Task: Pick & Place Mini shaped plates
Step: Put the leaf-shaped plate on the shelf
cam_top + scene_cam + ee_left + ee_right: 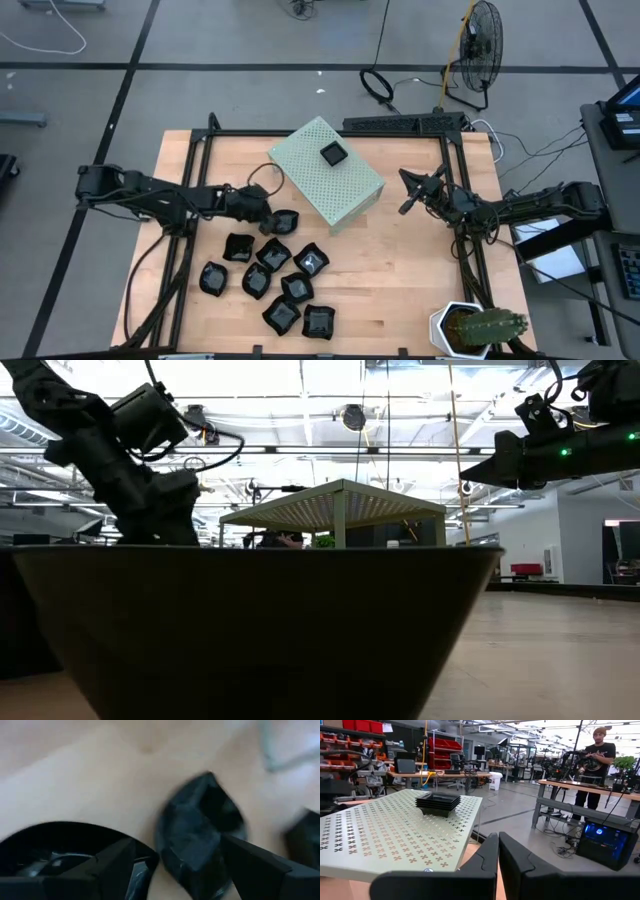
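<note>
We're seeing the plates clustered on the table just front-left of the green box; a stack of plates is already sitting on the box top. The left gripper is down at the cluster's near edge to the box, fingers spread around a small plate. We're judging this as the grasp step: next we're needing a clean closure on that rim, then a lift up over the box. Neighbouring plates are crowding close, so we're risking nudging them. The right gripper is waiting right of the box, fingers pressed together. A cactus pot is standing well front-right of the box, out of the way.
</note>
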